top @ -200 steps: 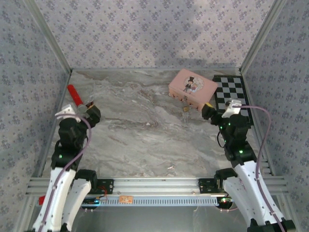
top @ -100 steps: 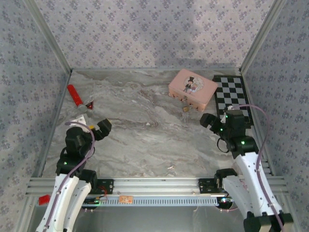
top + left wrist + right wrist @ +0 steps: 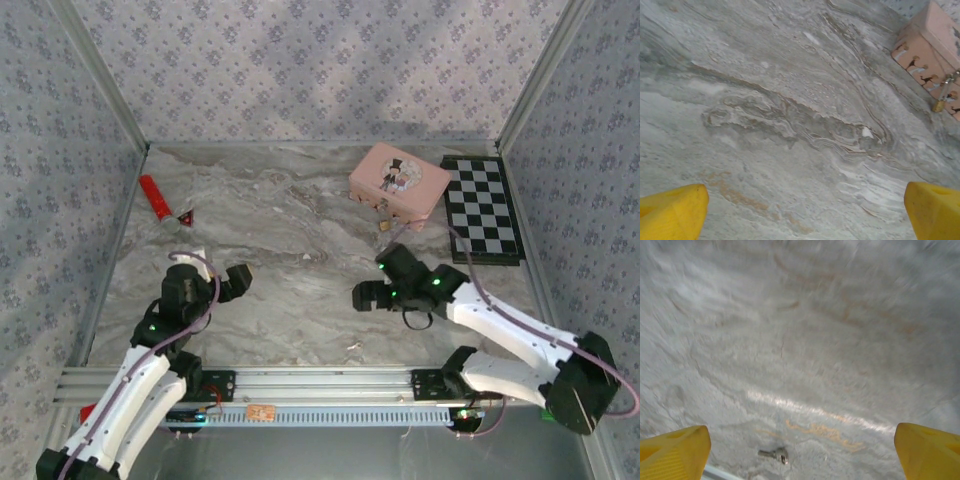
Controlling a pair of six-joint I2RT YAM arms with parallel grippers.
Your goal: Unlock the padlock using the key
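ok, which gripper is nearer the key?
The right gripper: its wrist view has the key lying on the marble between its open fingers. The left gripper, also open, faces the padlock at the pink tin instead.

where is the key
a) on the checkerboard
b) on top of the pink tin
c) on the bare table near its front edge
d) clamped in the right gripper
c, the right wrist view shows the key lying flat on the bare table, close to its front edge, with nothing gripping it
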